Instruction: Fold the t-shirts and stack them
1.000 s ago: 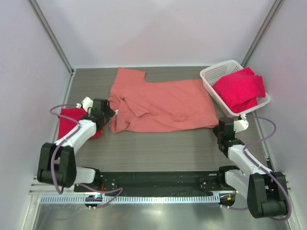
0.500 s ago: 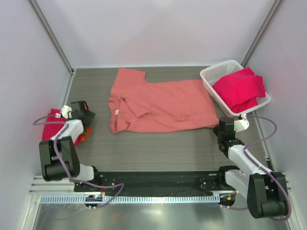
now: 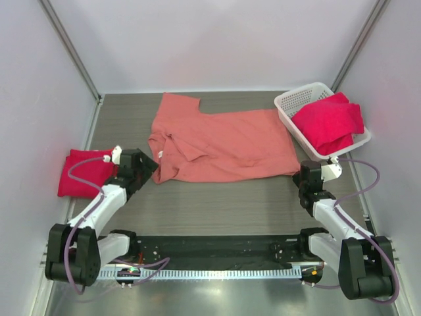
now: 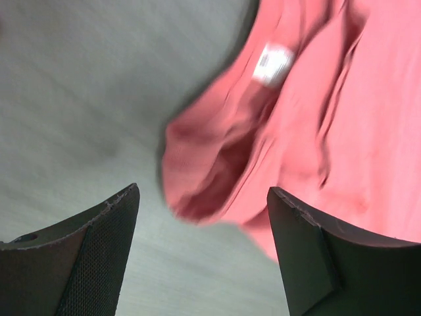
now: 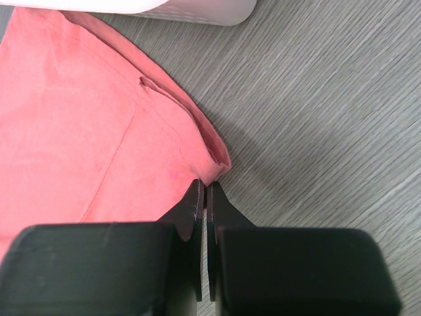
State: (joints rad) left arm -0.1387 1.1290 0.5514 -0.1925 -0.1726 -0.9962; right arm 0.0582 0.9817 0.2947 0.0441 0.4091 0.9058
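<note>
The salmon-pink t-shirt (image 3: pixel 223 141) lies spread flat across the table, neck to the left. My left gripper (image 3: pixel 146 170) is open and empty, just off the shirt's near-left corner. In the left wrist view the shirt (image 4: pixel 329 131), its white neck label (image 4: pixel 273 64) and a bunched fold lie ahead of the open left gripper (image 4: pixel 204 191). My right gripper (image 3: pixel 304 172) is shut on the shirt's near-right hem corner, which the right wrist view shows pinched at the tips (image 5: pixel 205 185). A folded crimson t-shirt (image 3: pixel 82 172) lies at the far left. Another crimson t-shirt (image 3: pixel 329 122) fills the basket.
The white mesh basket (image 3: pixel 289 102) stands at the back right against the wall; its edge shows at the top of the right wrist view (image 5: pixel 197 10). Walls close in the left, back and right. Bare grey table lies in front of the shirt.
My left gripper swung out left beside the folded crimson shirt, then came back to the pink shirt's near-left corner. The right arm has not moved.
</note>
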